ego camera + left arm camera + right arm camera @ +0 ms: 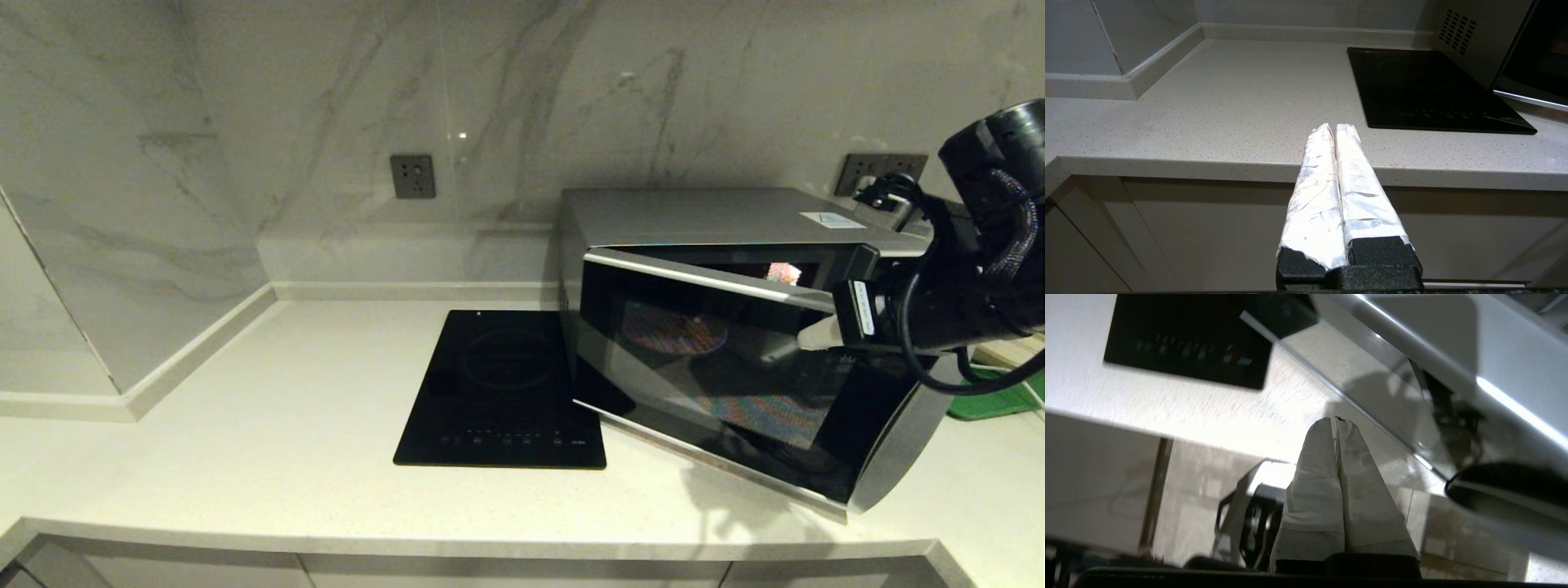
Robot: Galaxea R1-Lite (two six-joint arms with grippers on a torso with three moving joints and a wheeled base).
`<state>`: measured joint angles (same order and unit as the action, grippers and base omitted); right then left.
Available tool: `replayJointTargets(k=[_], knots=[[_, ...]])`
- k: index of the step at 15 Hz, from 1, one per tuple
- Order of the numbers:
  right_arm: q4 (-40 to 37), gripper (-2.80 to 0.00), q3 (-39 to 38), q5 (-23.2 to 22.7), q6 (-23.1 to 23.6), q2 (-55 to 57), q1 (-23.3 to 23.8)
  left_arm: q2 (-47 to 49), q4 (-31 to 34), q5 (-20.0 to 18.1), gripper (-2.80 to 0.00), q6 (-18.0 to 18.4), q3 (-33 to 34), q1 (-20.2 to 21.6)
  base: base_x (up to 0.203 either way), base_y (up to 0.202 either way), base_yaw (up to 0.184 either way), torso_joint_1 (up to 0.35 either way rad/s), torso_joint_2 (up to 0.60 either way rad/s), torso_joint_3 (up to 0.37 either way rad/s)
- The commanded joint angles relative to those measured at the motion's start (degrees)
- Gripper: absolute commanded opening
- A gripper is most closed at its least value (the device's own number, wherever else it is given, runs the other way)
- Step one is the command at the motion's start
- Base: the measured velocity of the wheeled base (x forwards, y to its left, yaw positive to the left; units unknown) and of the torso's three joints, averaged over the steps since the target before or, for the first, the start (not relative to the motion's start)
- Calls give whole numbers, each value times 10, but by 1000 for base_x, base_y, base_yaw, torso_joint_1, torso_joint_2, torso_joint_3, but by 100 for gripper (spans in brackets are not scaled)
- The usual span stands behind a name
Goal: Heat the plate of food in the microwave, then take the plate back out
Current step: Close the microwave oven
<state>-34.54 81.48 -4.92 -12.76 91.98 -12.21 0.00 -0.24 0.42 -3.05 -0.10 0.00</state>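
- Microwave (718,359) on pale countertop (245,425), right of black induction cooktop (502,392); door partly swung out, gap showing along its top edge.
- Plate of food (673,333) seen dimly through the dark door glass, inside the cavity.
- Right gripper (804,339) at the door's front near its handle side, fingers pressed together, nothing between them.
- Left gripper (1336,130) low before the counter edge, jaws clenched, empty.
- Green tray (992,396) behind the right arm.
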Motion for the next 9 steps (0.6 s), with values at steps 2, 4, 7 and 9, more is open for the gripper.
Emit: replayJointTargets(k=[2, 4, 7, 9], knots=[[23, -280, -2, -1, -3, 17, 66, 0, 0, 0, -280, 0, 0, 0, 0, 0, 0, 0, 0, 0], [45, -280, 0, -3, -5, 24, 103, 0, 0, 0, -280, 0, 0, 0, 0, 0, 0, 0, 0, 0], [71, -280, 6, -5, -7, 42, 149, 0, 0, 0, -280, 0, 0, 0, 0, 0, 0, 0, 0, 0], [95, -280, 8, -6, -13, 57, 171, 0, 0, 0, -280, 0, 0, 0, 0, 0, 0, 0, 0, 0]])
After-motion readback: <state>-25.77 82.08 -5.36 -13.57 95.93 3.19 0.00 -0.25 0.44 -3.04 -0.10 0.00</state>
